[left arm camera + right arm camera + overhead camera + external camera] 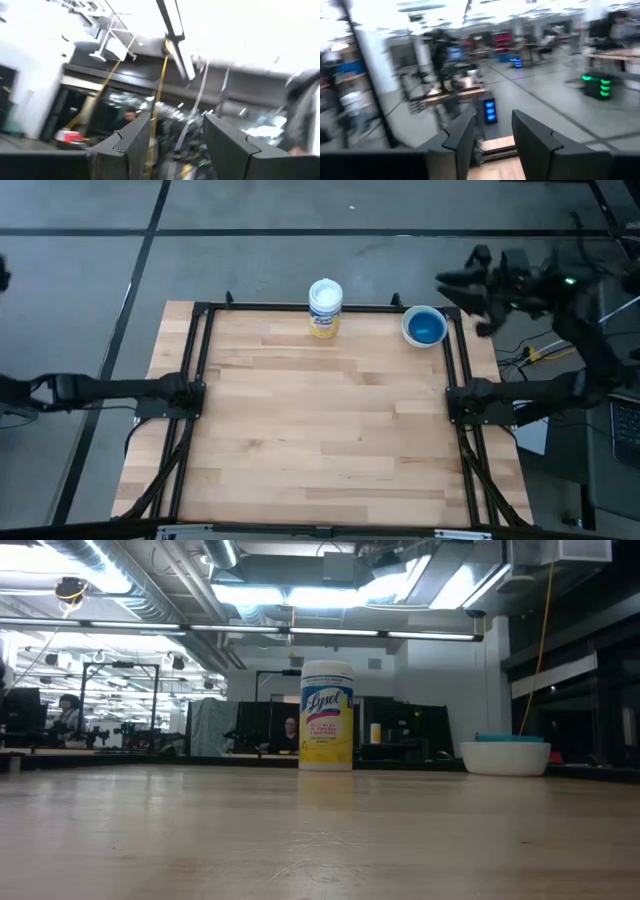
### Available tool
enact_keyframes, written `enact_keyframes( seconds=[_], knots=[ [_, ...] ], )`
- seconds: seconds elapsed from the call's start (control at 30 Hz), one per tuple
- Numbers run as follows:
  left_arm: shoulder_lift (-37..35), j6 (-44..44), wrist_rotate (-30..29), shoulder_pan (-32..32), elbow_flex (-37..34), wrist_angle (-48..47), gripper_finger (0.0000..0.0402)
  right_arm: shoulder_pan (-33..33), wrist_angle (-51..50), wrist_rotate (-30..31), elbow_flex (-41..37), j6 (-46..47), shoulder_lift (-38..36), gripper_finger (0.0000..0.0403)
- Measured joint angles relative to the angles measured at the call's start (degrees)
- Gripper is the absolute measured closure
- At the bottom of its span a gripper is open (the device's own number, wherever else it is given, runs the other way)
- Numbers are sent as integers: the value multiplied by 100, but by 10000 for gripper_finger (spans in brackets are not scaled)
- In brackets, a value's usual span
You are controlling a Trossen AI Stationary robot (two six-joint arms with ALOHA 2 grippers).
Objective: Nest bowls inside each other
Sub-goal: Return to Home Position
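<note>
The bowls sit nested in one stack [424,326] at the table's far right corner, resting on the bottom of the white outer bowl [505,758]. A blue bowl shows inside from above, and a teal rim [508,738] shows above the white one. My right gripper [492,120] is raised beyond the table's far right corner [452,280], apart from the stack, open with nothing between its fingers. My left gripper [177,122] is drawn back off the table's left side, open and empty, pointing up into the room.
A white cylindrical container with a yellow label [325,308] stands upright at the far edge, middle [326,716]. Black frame rails [195,380] run along the sides of the wooden table top [320,430]. Cables and gear lie off the right side [540,355].
</note>
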Motion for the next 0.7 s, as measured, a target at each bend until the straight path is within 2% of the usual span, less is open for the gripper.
enact_keyframes(
  seconds=[0.1,0.2,0.27,0.33,0.4,0.47,0.5,0.53,0.6,0.7],
  knots=[
    [-314,-1025,134,355,-119,6,224,196,-492,-367,-5,21,-279,277],
    [-580,-1321,387,717,-256,-173,224,311,-882,-126,-11,9,-492,286],
    [-724,-995,620,971,-323,-474,224,373,-841,36,-10,26,-597,286],
    [-832,-849,802,1114,-309,-1121,224,448,-854,-242,-5,-46,-678,281],
    [-896,-1076,926,1142,-265,-1515,224,498,-1087,-543,-5,-17,-748,275],
    [-1013,-471,1459,1072,-195,-2001,224,532,-1638,-651,-14,158,-899,269],
    [-1072,-84,1668,1056,-125,-2267,224,546,-1876,-467,-18,190,-1008,266],
    [-1124,127,1654,1053,-28,-2600,224,550,-1945,-252,-18,175,-1143,262],
    [-1282,267,1099,955,115,-3085,224,550,-1909,-91,-15,28,-1482,256],
    [-1915,673,694,438,-17,-2816,224,547,-1992,-165,-7,-343,-2081,248]
  ],
)
